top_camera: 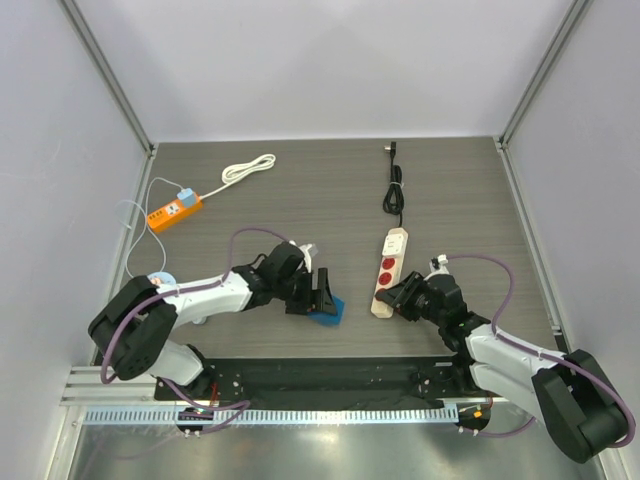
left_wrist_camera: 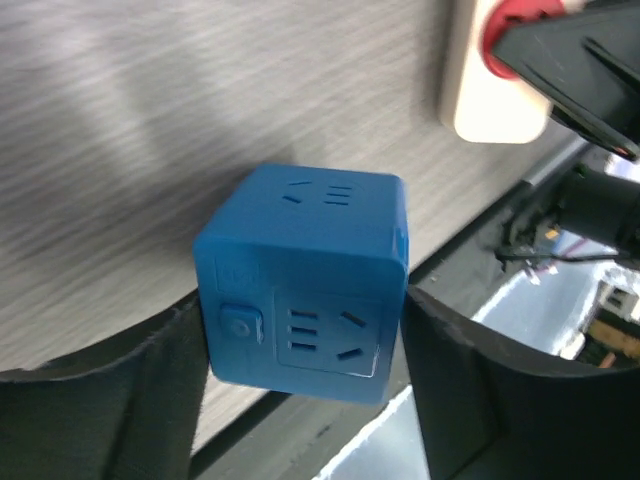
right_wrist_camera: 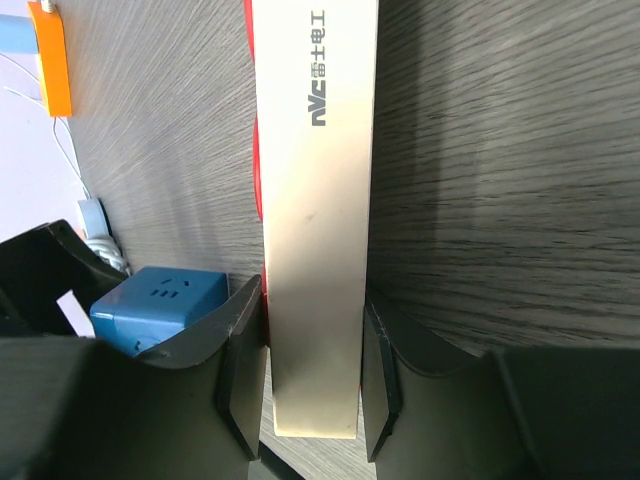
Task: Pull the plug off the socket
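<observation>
The blue cube plug [top_camera: 328,312] sits off the socket, a cream power strip [top_camera: 390,270] with red outlets, and a gap of bare table separates them. My left gripper [top_camera: 321,298] holds the cube: in the left wrist view the plug [left_wrist_camera: 305,285] fills the space between both fingers of the gripper [left_wrist_camera: 303,305], which press its sides. My right gripper [right_wrist_camera: 312,300] is shut on the near end of the strip [right_wrist_camera: 315,200], one pad on the outlet face, the other on the underside. The blue plug [right_wrist_camera: 155,300] shows just left of its left finger.
An orange power strip [top_camera: 175,212] with a white cable [top_camera: 248,168] lies at the back left. A black cable [top_camera: 397,185] runs from the cream strip toward the back wall. A black rail [top_camera: 320,375] lines the near table edge, close under the plug.
</observation>
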### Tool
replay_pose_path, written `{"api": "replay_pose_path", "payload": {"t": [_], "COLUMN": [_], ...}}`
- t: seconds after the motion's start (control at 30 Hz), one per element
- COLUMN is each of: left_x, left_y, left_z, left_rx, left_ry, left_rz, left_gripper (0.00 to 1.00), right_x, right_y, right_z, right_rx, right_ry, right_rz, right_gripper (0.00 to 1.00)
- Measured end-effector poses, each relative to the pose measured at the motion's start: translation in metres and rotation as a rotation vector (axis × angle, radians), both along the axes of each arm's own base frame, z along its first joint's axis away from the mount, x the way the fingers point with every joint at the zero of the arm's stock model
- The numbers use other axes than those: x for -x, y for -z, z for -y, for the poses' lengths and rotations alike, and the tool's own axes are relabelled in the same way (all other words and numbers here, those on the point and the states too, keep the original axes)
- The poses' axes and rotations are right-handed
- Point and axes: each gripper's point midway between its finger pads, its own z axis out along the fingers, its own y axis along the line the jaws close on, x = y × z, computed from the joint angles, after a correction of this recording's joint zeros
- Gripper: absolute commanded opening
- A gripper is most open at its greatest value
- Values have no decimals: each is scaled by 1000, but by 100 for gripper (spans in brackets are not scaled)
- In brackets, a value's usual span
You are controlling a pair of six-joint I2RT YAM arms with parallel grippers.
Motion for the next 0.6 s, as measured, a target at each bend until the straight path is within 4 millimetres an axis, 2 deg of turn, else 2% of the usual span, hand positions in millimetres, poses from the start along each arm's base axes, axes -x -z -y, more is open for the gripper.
{"api": "replay_pose_path", "payload": {"t": [0.03, 0.13, 0.23, 0.43, 0.57, 0.6], "left_x": [-2, -5, -10, -34, -50, -54], "left_y": [2, 6, -2, -52, -85, -92], "left_z": [-3, -11, -22, -29, -19, -15], "left_rx": [-13, -57, -107, -133, -110, -110], "left_ry": [-5, -15, -32, -69, -69, -64], "left_rz": [5, 23, 66, 216, 284, 289], "left_gripper": [83, 92, 100, 100, 100, 97], "right_x": [0, 0, 0, 0, 0, 0], "right_y": [0, 0, 1, 1, 1, 1], "right_z": [0, 0, -1, -4, -5, -5], "right_rx": [0, 2, 2, -2, -3, -3], "right_ry": [0, -2, -7, -26, -37, -39], "right_rz": [0, 1, 1, 5, 10, 11], "right_gripper": [1, 1, 1, 1, 1, 1]}}
